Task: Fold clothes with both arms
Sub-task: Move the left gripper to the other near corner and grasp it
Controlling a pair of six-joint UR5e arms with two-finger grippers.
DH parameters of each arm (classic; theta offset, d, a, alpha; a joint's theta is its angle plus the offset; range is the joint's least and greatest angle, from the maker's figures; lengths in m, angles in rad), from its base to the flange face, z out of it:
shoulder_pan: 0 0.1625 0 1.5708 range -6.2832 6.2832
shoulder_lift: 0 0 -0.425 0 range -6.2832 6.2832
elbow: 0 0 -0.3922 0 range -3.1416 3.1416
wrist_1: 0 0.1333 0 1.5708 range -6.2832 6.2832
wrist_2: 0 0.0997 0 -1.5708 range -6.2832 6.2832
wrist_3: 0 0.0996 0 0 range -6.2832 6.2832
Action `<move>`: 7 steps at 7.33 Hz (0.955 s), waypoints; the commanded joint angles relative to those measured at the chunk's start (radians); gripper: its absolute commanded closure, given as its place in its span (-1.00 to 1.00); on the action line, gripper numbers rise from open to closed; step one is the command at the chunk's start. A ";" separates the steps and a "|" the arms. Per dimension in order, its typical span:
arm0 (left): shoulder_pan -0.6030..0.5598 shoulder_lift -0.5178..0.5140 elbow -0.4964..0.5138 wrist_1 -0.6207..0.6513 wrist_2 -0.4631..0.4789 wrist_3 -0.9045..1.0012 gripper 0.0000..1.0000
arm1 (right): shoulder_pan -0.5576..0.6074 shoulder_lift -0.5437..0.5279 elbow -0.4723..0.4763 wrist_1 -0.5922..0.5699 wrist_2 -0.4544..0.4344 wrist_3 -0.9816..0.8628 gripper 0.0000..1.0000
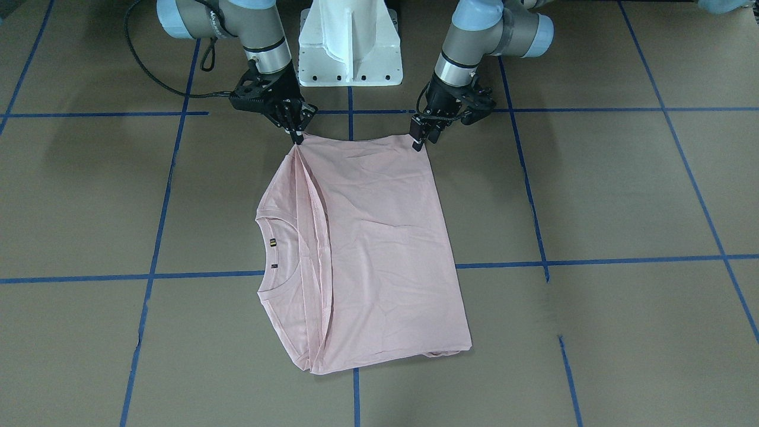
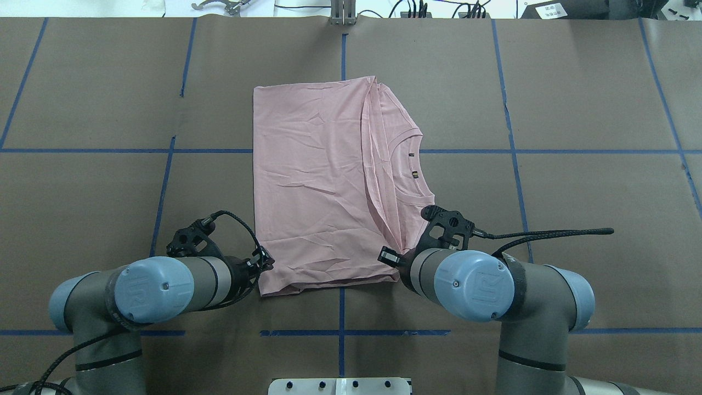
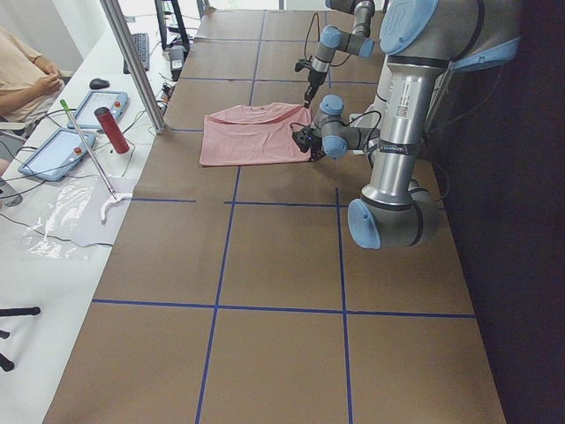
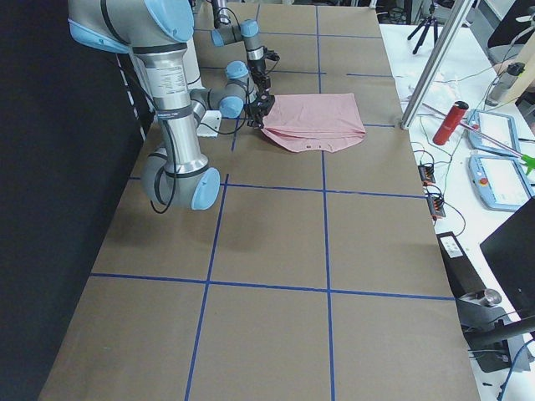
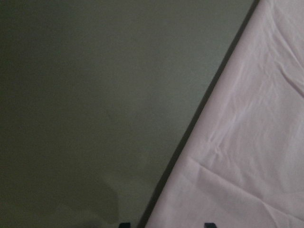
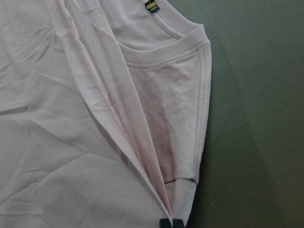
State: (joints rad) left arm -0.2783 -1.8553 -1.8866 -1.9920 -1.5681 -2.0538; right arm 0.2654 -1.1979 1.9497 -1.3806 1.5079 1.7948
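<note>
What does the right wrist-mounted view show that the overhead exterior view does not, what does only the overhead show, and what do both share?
Only the right wrist-mounted view shows the fine stitching on the stacked hems and how those layers overlap. Only the overhead exterior view shows the whole folded outline of the T-shirt, the left arm, the right arm and the blue tape lines. Both show the pink cloth, its ribbed collar and the dark neck label.

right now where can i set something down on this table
Bare table on both sides of the T-shirt and beyond its operator-side edge. Crowded along the robot-side edge, where the left pincer and right pincer sit at its corners.
</note>
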 commanded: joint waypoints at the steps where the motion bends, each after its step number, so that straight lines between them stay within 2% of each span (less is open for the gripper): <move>1: 0.033 -0.016 0.006 0.006 0.000 0.000 -0.18 | 0.000 0.000 0.002 0.000 0.000 0.000 1.00; 4: 0.039 -0.012 0.006 0.007 0.000 0.000 -0.01 | 0.000 0.001 0.006 0.000 0.000 0.000 1.00; 5: 0.039 -0.012 0.006 0.009 0.002 -0.002 0.28 | 0.000 0.001 0.006 0.000 0.000 0.000 1.00; 6: 0.041 -0.018 0.001 0.044 0.000 -0.002 0.99 | 0.000 0.001 0.006 0.000 0.000 0.000 1.00; 7: 0.041 -0.039 -0.017 0.096 0.000 0.000 1.00 | 0.000 0.000 0.006 0.000 0.000 0.000 1.00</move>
State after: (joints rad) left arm -0.2384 -1.8760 -1.8879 -1.9481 -1.5674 -2.0550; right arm 0.2654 -1.1968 1.9555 -1.3806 1.5079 1.7948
